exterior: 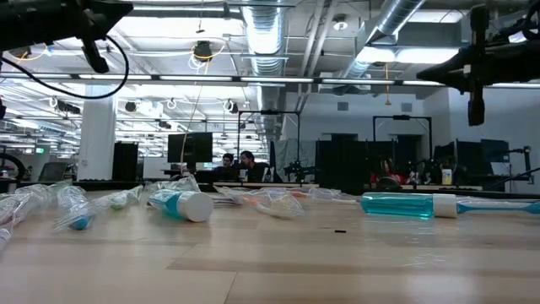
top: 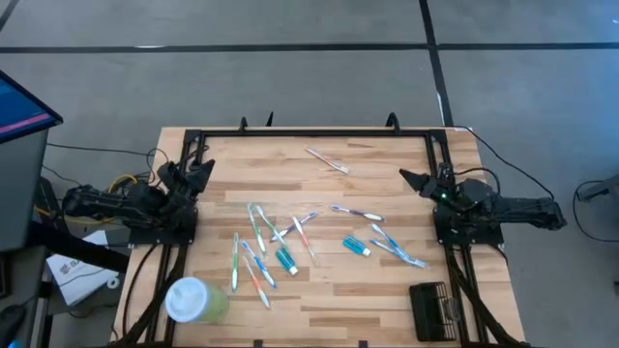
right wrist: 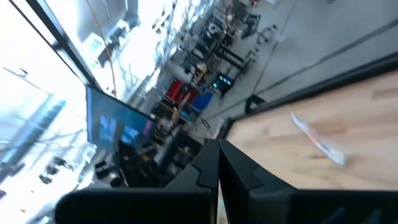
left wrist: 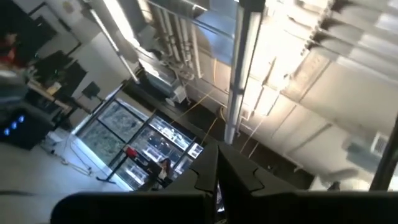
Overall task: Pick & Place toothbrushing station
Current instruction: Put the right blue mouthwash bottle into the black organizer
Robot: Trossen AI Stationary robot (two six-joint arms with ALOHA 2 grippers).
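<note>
Toothbrushing station (top: 433,310) sits flat at the tabletop's (top: 387,184) near right corner, nothing touching it. We see the right pincer (top: 408,177) pressed together, parked at the right edge, well apart from it. Left pincer (top: 205,166) also pressed together, at the left edge. Toothbrushes (top: 259,246) and toothpaste tubes (top: 357,247) are scattered mid-tabletop; green cup (top: 196,301) near left corner.

The tabletop (top: 387,300) is pale butcher-block wood in narrow light-brown strips, framed by black rails (top: 319,133). The station (top: 434,310) at the near right is black with a grid-patterned top. The cup (top: 198,300) at the near left is pale green with a white lid. The scattered toothbrushes (top: 256,246) are white, teal, green and orange; the small tubes (top: 356,247) are teal with white caps. Both arms are black, and the floor (top: 290,87) is grey with dark lines.
</note>
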